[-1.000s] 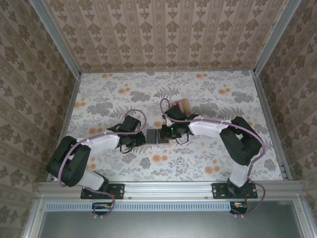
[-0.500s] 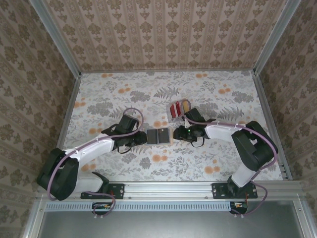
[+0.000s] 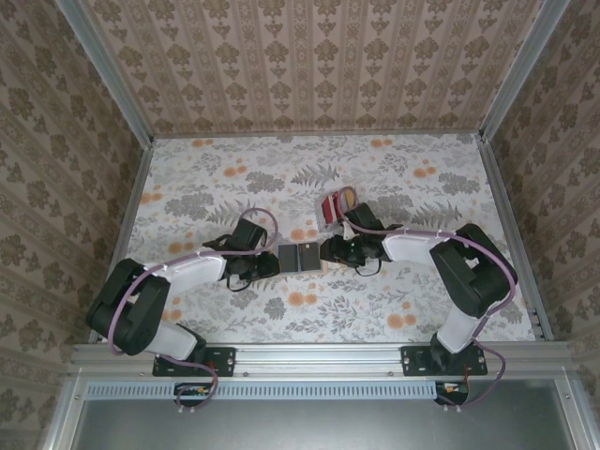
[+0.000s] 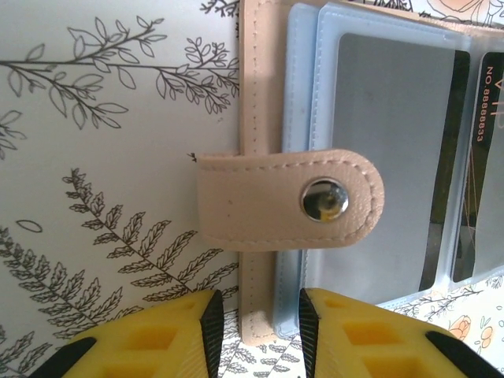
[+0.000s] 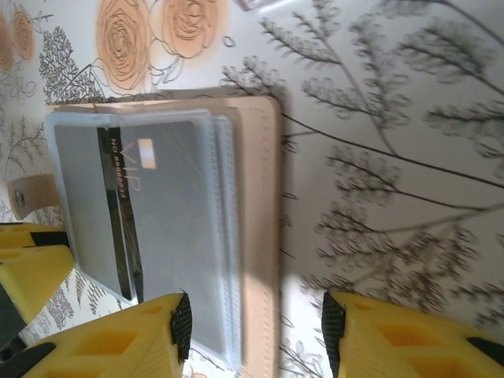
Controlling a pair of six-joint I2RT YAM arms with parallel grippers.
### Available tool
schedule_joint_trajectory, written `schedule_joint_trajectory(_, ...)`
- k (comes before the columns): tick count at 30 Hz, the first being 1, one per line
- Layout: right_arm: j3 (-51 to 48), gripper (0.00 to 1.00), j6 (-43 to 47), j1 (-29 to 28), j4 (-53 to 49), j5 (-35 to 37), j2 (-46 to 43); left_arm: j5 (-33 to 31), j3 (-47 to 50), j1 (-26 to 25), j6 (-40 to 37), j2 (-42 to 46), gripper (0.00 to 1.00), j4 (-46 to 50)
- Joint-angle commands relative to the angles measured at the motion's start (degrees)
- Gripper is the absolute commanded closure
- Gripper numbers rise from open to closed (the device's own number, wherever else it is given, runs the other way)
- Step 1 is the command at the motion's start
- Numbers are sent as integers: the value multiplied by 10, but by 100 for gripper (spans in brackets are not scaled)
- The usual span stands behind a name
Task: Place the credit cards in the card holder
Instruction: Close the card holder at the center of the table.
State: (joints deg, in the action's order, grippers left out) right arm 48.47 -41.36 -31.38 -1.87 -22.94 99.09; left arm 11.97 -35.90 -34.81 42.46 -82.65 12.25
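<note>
The card holder (image 3: 300,256) lies open at the middle of the bench (image 3: 187,187). The left claw (image 4: 261,315) and right claw (image 5: 256,331) are both spread, each straddling an opposite edge of it. The credit cards (image 3: 336,204), seemingly red and tan, sit just behind the right claw, toward the far edge.

We find the open card holder (image 3: 300,256) boxed in from both sides: the left end effector (image 3: 266,263) at its left edge, the right end effector (image 3: 328,251) at its right, both with jaws apart. The cards (image 3: 335,203) lie just behind the right arm. The far-left tabletop (image 3: 206,178) gives us free passage. Walls (image 3: 309,66) close three sides.
</note>
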Motion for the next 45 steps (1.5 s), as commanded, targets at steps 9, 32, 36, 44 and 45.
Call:
schedule_joint_trajectory(9, 37, 48, -17, -36, 24, -29, 40, 17, -11, -18, 9, -35, 67, -24)
schedule_joint_trajectory(32, 43, 48, -50, -46, 43, -64, -25, 18, -18, -32, 17, -52, 69, -39)
schedule_joint_trajectory(36, 52, 48, -54, -57, 47, -65, -17, 20, -19, -34, 20, -47, 69, -41)
schedule_joint_trajectory(44, 82, 48, -65, -84, 55, -66, -1, 24, 12, -42, 45, 15, 72, -106)
schedule_joint_trajectory(45, 89, 48, -65, -87, 55, -66, 4, 26, 13, -42, 49, 19, 72, -110)
